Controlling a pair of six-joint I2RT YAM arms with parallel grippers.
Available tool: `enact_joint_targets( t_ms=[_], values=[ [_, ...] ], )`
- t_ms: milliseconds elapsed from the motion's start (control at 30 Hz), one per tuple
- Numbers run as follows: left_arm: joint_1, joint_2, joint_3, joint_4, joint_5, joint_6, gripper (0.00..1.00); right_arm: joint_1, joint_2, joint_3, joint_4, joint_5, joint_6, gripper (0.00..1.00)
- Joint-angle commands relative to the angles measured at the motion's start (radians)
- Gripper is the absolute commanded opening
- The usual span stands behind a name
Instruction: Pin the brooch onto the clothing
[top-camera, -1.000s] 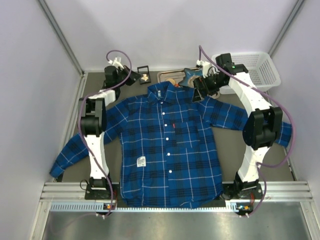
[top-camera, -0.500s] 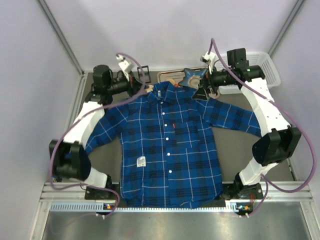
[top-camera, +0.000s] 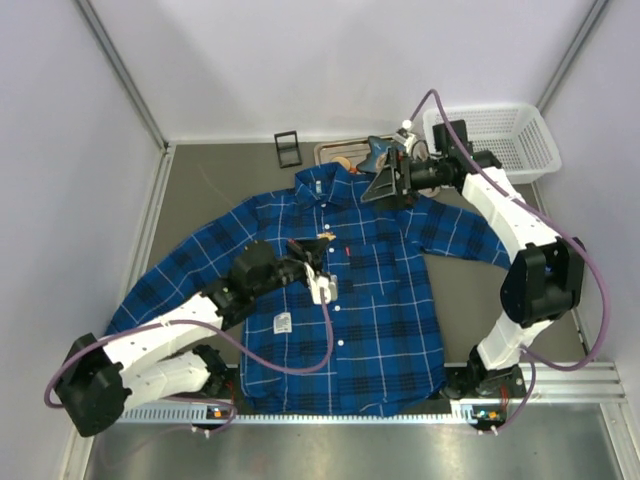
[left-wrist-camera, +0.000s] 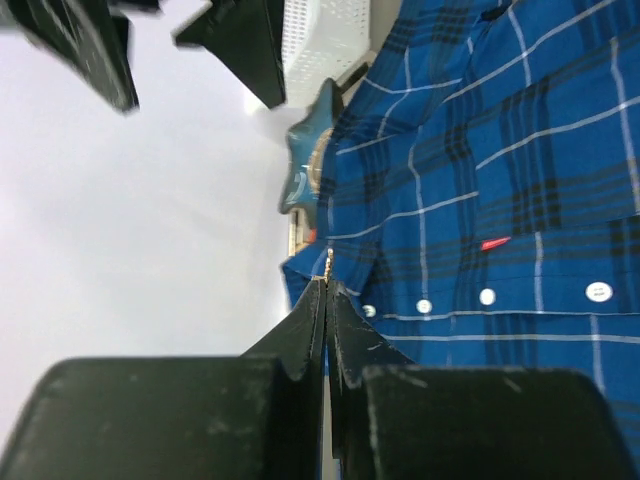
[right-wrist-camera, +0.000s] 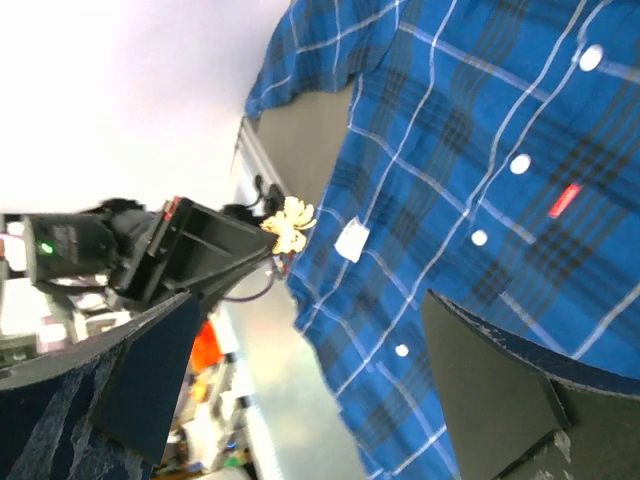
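Brooch (right-wrist-camera: 289, 226): pinched at tips of left jaws, closed tight, above clothing (top-camera: 340, 300) just beside chest pocket (top-camera: 375, 262) | Right jaws: spread wide, empty, beyond chest pocket toward collar | Risk: tip-hold judged liable to twist or slip; unheld cloth liable to bunch under pin.

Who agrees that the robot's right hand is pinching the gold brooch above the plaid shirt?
Wrong hand: the left hand is pinching the gold brooch above the plaid shirt. The right wrist view shows it.
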Motion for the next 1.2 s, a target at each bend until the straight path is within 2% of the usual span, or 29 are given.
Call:
enact_joint_targets(
  t_ms=[0,67,100,200,300,433,533,667,833,1167],
  values=[
    [-0.107,-0.018,-0.071,0.29,-0.24,0.273,0.0,0.054,-0.054,-0.062,0.171,-0.066,0.279,0.95],
    [-0.13,-0.019,-0.088,0.349,-0.266,0.314,0.0,0.079,-0.06,-0.106,0.213,-0.069,0.306,0.93],
    [-0.147,-0.019,-0.094,0.361,-0.278,0.324,0.0,0.099,-0.057,-0.119,0.223,-0.072,0.31,0.84],
    [-0.163,-0.016,-0.099,0.395,-0.28,0.351,0.0,0.122,-0.055,-0.18,0.335,-0.101,0.4,0.68],
    [-0.164,-0.012,-0.099,0.407,-0.279,0.371,0.0,0.133,-0.068,-0.228,0.487,-0.112,0.494,0.59],
    [-0.164,-0.001,-0.094,0.416,-0.277,0.387,0.0,0.136,-0.077,-0.298,0.646,-0.15,0.632,0.51],
    [-0.164,0.008,-0.092,0.429,-0.279,0.391,0.0,0.142,-0.077,-0.353,0.859,-0.178,0.779,0.47],
    [-0.164,0.014,-0.094,0.432,-0.279,0.391,0.0,0.15,-0.069,-0.386,1.07,-0.214,0.927,0.46],
    [-0.164,0.019,-0.094,0.436,-0.279,0.387,0.0,0.15,-0.066,-0.386,1.121,-0.225,0.95,0.45],
    [-0.164,0.03,-0.094,0.452,-0.315,0.379,0.0,0.182,-0.022,-0.344,1.007,-0.238,0.893,0.36]
  ],
)
